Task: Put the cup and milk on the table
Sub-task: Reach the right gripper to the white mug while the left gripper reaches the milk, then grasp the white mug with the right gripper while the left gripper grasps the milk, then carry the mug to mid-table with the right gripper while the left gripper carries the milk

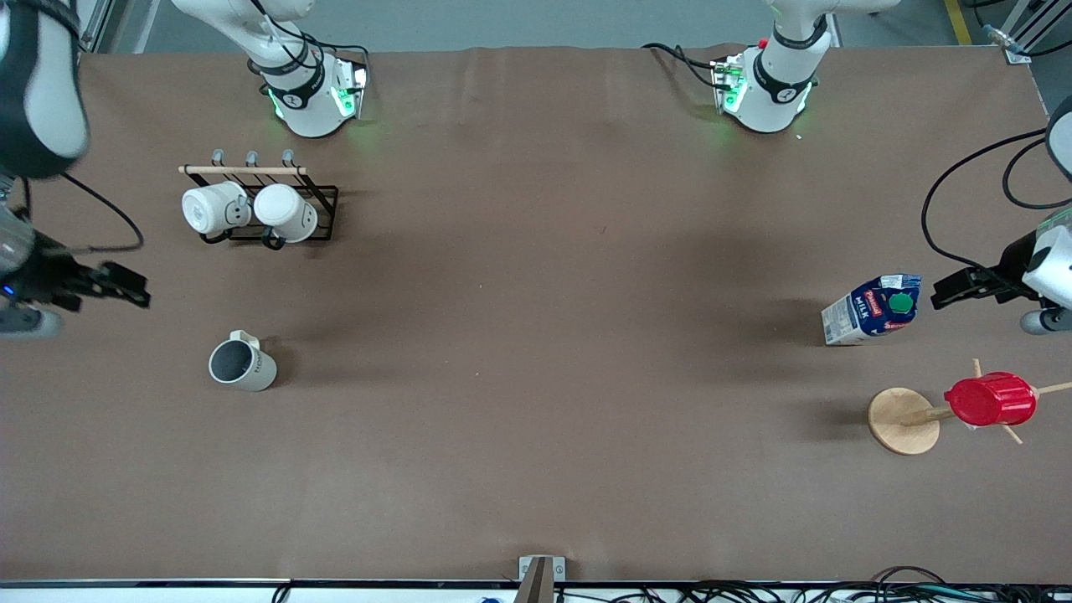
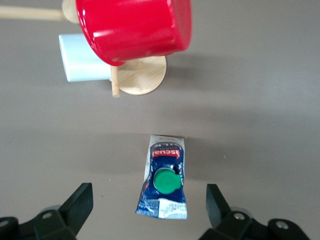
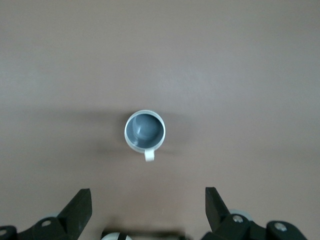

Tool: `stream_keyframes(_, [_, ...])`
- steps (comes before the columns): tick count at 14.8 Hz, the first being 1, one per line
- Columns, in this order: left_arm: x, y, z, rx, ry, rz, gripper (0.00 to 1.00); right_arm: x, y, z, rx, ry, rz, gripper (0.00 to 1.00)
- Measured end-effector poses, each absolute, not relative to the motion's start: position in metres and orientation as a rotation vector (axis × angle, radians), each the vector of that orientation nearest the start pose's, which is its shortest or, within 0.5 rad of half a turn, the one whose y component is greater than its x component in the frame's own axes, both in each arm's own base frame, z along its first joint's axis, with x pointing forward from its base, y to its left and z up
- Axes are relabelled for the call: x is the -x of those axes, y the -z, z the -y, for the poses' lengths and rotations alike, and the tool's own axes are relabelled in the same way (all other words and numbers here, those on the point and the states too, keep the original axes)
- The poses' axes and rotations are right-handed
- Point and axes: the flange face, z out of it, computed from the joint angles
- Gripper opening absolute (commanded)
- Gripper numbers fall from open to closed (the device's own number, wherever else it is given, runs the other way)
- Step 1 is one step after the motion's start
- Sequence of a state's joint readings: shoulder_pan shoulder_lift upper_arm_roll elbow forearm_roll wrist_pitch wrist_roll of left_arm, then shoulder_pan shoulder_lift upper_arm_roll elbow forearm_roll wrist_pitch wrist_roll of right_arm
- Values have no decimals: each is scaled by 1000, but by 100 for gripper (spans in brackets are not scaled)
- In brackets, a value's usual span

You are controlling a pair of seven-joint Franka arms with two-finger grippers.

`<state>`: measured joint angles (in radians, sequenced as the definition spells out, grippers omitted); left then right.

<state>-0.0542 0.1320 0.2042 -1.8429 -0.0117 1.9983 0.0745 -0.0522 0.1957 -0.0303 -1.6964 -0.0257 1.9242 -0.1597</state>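
Up above the counter's [image 1: 536, 377] right-arm end, the right hand [image 1: 126, 286] hangs with its fingers spread wide and nothing between them. Its wrist view looks straight down on the cup [image 3: 144, 131], which stands upright on the counter, grey inside showing. Farther from the front camera than the cup, a black wire rack [image 1: 322, 201] holds two white mugs [image 1: 251, 209] under a wooden rod.

At the left-arm end, the left hand [image 1: 963, 286] hangs in the air, fingers also wide and empty, just beside the milk [image 1: 871, 310]. The carton stands on the counter with its green cap [image 2: 166, 181] up. Nearer the front camera than the milk, a wooden mug tree [image 1: 904, 420] on a round base carries a red cup [image 1: 991, 399].
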Motion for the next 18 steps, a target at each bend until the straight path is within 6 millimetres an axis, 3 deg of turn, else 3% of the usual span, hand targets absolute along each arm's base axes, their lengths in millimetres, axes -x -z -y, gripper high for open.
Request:
stream_keyframes(4, [-595, -426, -82, 3139, 4, 138, 100, -647, -365, 55, 3169, 17, 231, 100])
stream_keyframes(6, [-593, -412, -79, 3142, -16, 135, 100, -651, -323, 60, 3167, 48, 323, 100])
stream_keyframes(9, [-592, -393, -76, 3140, -40, 129, 100, -647, -284, 68, 3167, 84, 369, 100])
stream_keyframes(13, [-591, -371, -74, 3136, -57, 126, 100, -636, -255, 69, 3165, 79, 381, 100])
stream_keyframes(14, [-591, -368, -74, 3135, -59, 125, 100, -634, -251, 69, 3165, 77, 382, 96])
stream_keyframes(15, [-591, -365, -73, 3134, -61, 123, 100, -632, -247, 68, 3164, 79, 384, 83])
stream_keyframes(18, [-589, -353, -72, 3132, -65, 122, 100, -632, -235, 68, 3165, 93, 388, 24])
